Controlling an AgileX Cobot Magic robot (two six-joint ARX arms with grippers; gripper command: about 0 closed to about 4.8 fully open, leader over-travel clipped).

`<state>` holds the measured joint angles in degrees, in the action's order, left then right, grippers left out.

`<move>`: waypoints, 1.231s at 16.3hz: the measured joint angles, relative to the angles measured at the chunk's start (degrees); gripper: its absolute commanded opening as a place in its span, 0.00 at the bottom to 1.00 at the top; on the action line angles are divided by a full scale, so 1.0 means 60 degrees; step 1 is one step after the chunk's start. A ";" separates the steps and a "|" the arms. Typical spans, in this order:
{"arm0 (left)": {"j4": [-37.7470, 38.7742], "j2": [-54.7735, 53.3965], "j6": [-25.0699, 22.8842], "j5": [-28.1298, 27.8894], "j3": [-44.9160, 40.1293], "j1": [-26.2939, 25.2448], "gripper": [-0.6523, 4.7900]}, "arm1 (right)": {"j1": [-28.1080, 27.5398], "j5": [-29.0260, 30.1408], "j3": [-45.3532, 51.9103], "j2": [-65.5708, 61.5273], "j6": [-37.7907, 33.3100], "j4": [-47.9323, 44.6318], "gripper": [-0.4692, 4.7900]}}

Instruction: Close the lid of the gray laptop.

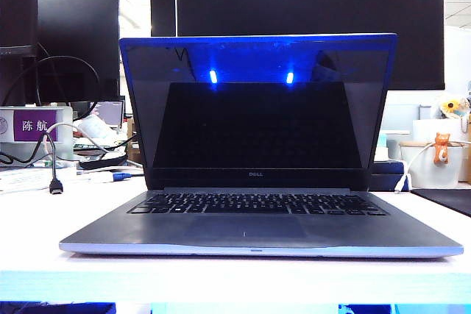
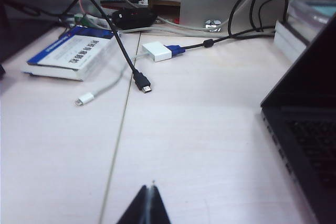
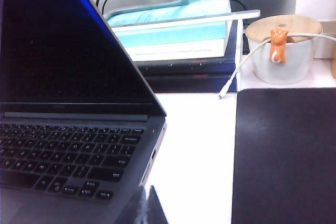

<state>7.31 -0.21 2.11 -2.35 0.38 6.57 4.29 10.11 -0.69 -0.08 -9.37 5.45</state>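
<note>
Gray laptop point(image 1: 257, 218) centre frame, lid point(image 1: 257, 104) fully up. Left gripper point(image 2: 149, 205) and right gripper point(image 3: 144, 208) flank it, apparently pinched closed. Next: reach the lid's top edge.

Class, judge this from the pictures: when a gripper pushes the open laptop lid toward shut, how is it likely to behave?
The lid is a thin hinged panel, so it probably swings down stiffly rather than flexing. Its glossy screen looks slippery and scratch-prone. The gray laptop sits flat and wide, so tipping seems unlikely. The left gripper and right gripper hang beside it, fingertips together.
</note>
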 measured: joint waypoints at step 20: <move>0.2288 -0.1891 0.0809 0.2769 0.5337 0.0000 0.11 | 0.0000 -0.0885 -0.4699 -0.1574 -0.1719 0.3213 0.08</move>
<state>21.04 -11.55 6.96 14.26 32.40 6.57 4.29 4.80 -28.88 -9.52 -19.68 24.73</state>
